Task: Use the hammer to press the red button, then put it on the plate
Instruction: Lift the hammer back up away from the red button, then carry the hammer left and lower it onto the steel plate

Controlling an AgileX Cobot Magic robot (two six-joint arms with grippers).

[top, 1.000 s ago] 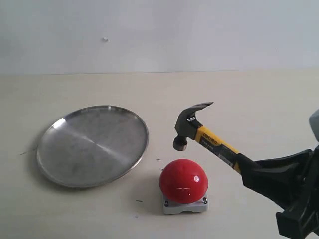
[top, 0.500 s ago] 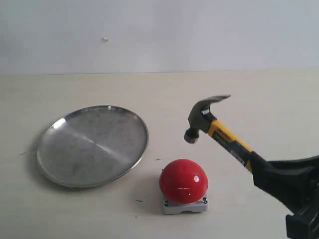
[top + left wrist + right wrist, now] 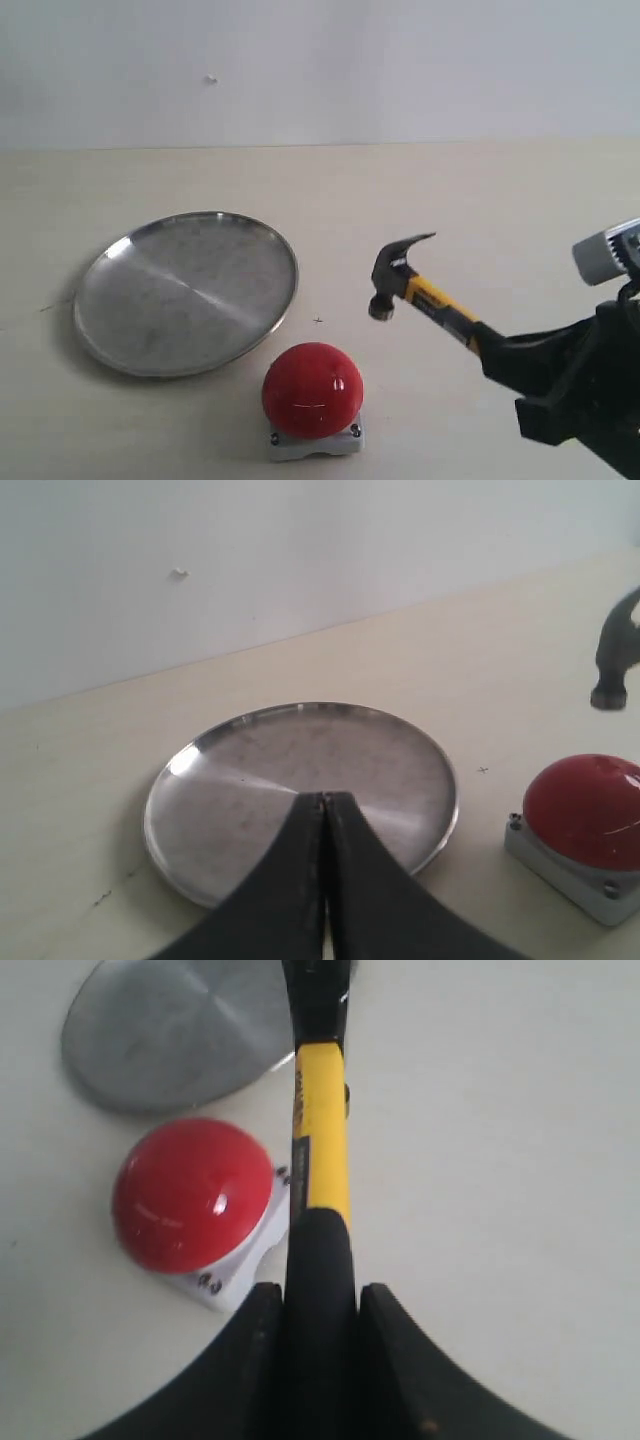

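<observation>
The hammer [image 3: 424,295] hangs in the air, slanting up to the left, with my right gripper [image 3: 500,357] shut on its black handle. Its dark head sits to the right of and above the red button [image 3: 312,390], clear of the dome. The button stands on its grey base near the table's front. The steel plate [image 3: 185,290] lies to the left, with nothing on it. In the right wrist view the hammer [image 3: 322,1110] runs out from my gripper [image 3: 318,1295], beside the button [image 3: 190,1195] and toward the plate [image 3: 170,1030]. My left gripper [image 3: 324,798] is shut and holds nothing, in front of the plate [image 3: 300,745].
The pale tabletop runs back to a white wall. The left wrist view also shows the button [image 3: 590,810] and the hammer's head [image 3: 612,665] at its right edge. The left arm does not show in the exterior view.
The red button has slid left and toward the table's front. The hammer head rose and swung right, then came down again; it now hangs right of the button.
</observation>
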